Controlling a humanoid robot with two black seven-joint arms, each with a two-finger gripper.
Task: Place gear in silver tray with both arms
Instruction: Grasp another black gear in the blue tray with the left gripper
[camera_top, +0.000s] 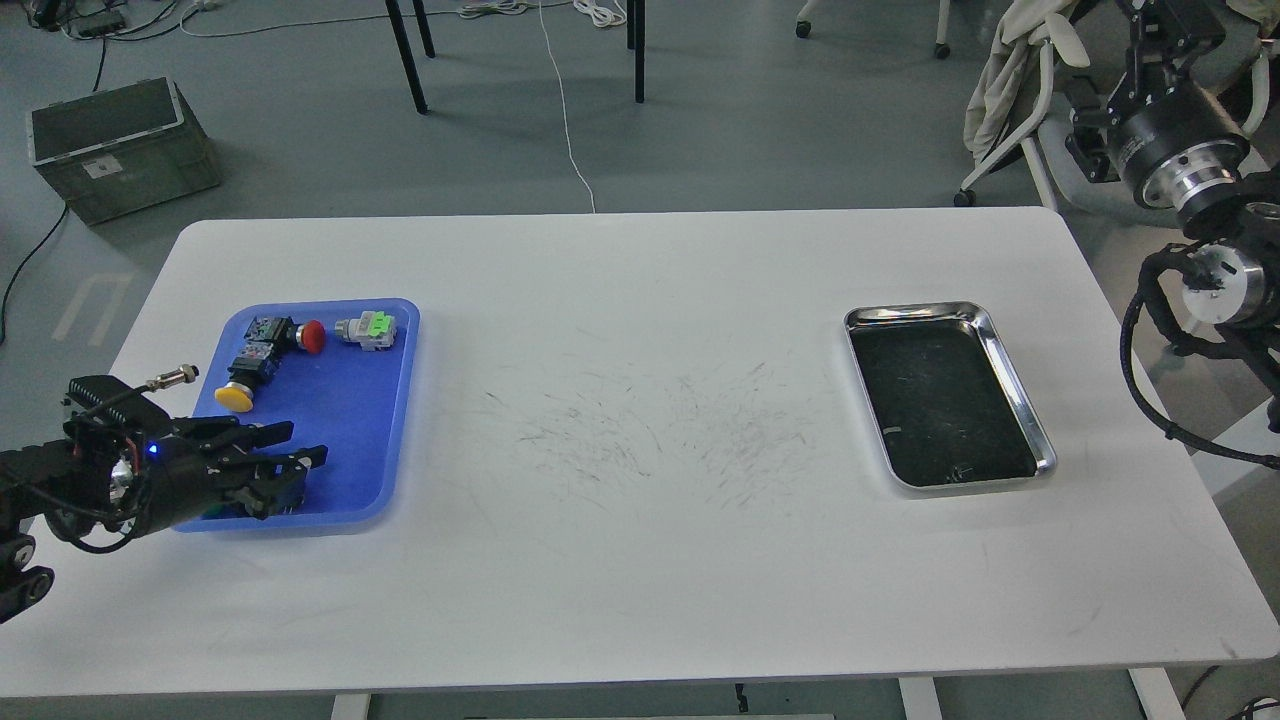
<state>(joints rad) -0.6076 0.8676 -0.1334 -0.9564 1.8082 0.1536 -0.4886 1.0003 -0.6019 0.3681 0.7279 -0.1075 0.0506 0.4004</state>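
White scuffed table (640, 520) on a grey floor (300, 150), bearing a blue tray (395, 400) of push-buttons at left and the empty silver tray (1015, 375) at right; left gripper (300, 445), fingers parted, over the blue tray; right gripper (1165, 25) raised beyond the table's corner, its state indiscernible.

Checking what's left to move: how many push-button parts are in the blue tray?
4: red button at the blue tray's back, green-marked one right of it, yellow one nearer, another partly hidden under the left gripper. The left gripper may hide more.
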